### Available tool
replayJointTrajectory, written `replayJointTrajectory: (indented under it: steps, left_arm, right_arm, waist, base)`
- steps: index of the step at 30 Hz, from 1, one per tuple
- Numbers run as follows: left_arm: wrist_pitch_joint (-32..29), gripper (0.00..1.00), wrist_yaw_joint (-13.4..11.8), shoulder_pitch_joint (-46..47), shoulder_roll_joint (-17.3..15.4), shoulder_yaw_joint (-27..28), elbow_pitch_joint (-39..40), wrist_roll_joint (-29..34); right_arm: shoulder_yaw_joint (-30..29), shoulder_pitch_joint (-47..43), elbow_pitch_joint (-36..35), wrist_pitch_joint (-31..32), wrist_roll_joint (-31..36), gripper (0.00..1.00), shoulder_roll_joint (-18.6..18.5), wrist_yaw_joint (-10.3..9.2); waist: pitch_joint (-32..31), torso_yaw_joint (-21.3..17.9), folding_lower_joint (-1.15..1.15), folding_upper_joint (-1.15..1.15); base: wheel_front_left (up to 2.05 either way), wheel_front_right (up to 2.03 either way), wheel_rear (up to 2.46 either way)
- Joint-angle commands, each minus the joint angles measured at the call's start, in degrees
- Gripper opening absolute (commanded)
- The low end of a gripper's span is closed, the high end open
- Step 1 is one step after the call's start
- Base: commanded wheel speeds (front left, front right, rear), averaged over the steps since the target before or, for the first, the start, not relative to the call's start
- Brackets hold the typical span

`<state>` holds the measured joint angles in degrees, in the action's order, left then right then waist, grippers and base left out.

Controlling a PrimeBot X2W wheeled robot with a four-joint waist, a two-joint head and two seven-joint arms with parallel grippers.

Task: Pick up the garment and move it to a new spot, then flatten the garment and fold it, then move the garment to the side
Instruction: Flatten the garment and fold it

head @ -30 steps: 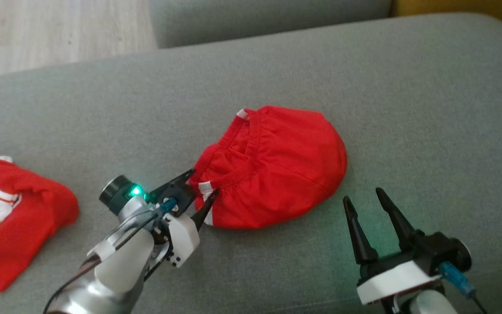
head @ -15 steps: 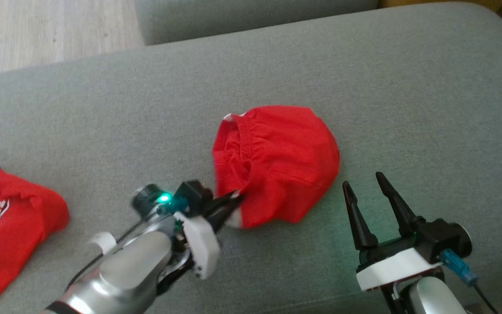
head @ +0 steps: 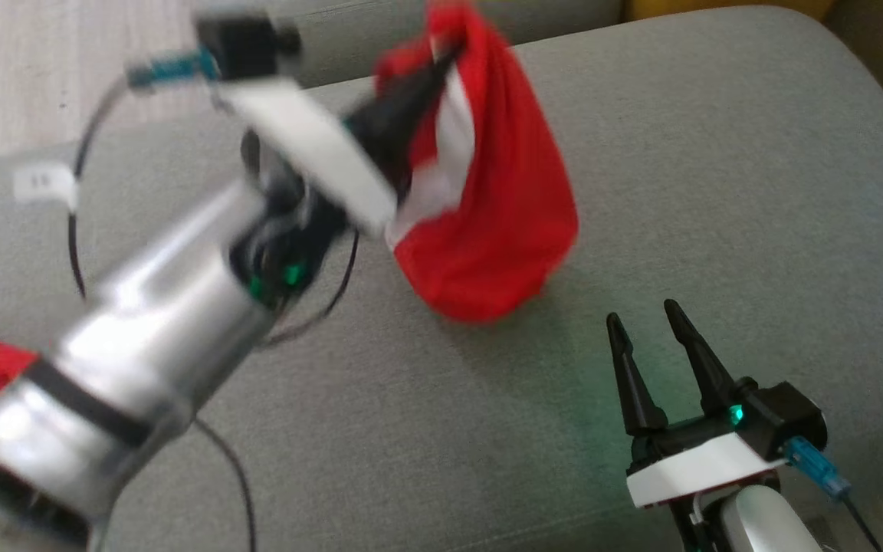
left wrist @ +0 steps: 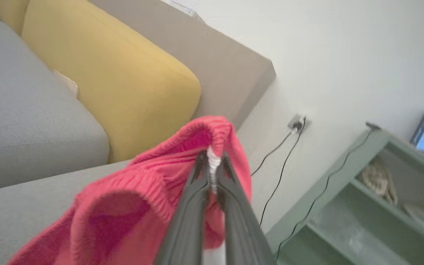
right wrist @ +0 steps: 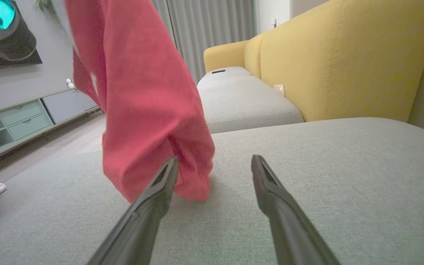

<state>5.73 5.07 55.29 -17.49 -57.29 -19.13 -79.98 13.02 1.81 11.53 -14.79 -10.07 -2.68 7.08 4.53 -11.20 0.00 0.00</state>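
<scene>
While your left hand (head: 445,57) holds the garment (head: 503,222) up at the top middle, you are mid pick-up; your right hand (head: 639,313) sits wide, lower right. Next, set it somewhere new.

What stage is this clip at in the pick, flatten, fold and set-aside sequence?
Done: the left gripper is shut on the red garment's edge. In hand: the pick-up, with the garment hanging from it over the grey cushion. Left: setting it down at a new spot, flattening, folding and moving it aside. The right gripper is open, holding nothing.
</scene>
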Motion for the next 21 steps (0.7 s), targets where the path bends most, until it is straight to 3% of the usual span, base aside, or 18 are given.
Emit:
replayJointTrajectory:
  steps: [1, 5, 8, 11, 16, 19, 20, 21]
  left_arm:
    - [0.7, 0.0, -1.6, 4.8, 0.1, 4.3, 0.3, -1.4]
    - [0.5, 0.0, -8.8, 5.6, 3.8, 7.5, -4.8, -5.7]
    - [-0.6, 0.0, -11.2, 2.1, 3.4, 5.3, -7.9, -5.4]
    - [-0.2, 0.0, -11.6, -3.8, 1.6, 1.5, -10.6, -3.2]
    - [3.9, 0.0, -9.9, -11.3, -0.5, -6.1, -11.2, 4.0]
    - [7.4, 0.0, -9.3, -15.1, -1.3, -11.7, -10.8, 11.9]
    - [8.0, 0.36, -9.3, -16.5, -1.3, -12.6, -10.7, 13.7]
    - [8.5, 0.81, -9.2, -17.2, -1.4, -13.5, -10.3, 16.7]
  right_arm:
    - [1.6, 2.1, -2.2, -0.2, -0.4, 1.0, -0.2, 0.41]
    - [1.6, 2.3, -2.2, -0.2, -0.7, 1.0, -0.2, 0.41]
    - [1.8, 2.6, -2.2, -0.2, -0.9, 1.0, -0.2, 0.41]
    - [2.1, 2.7, -2.4, -0.2, -1.2, 1.0, -0.2, 0.41]
    - [2.2, 2.4, -2.7, -0.2, -1.8, 1.0, -0.2, 0.41]
    - [1.1, 2.3, -2.8, -0.2, -4.5, 1.0, -0.2, 0.41]
    - [0.9, 2.3, -2.9, -0.2, -4.4, 1.0, -0.2, 0.41]
    - [0.7, 2.4, -2.9, -0.2, -4.3, 1.0, -0.2, 0.41]
  waist:
    - [0.0, -0.7, 0.0, 0.0]
    - [0.0, -1.6, 0.0, 0.0]
    - [0.3, -2.2, 0.0, 0.0]
    - [0.7, -2.7, 0.0, 0.0]
    - [1.3, -2.7, 0.0, 0.0]
    - [1.5, -1.9, 0.0, 0.0]
    - [1.5, -1.5, 0.0, 0.0]
    - [1.6, -1.2, 0.0, 0.0]
  base:
    - [0.0, 0.0, 0.0]
    - [0.0, 0.0, 0.0]
    - [0.0, 0.0, 0.0]
    - [0.0, 0.0, 0.0]
    - [0.0, 0.0, 0.0]
    - [0.0, 0.0, 0.0]
    - [0.0, 0.0, 0.0]
    - [0.0, 0.0, 0.0]
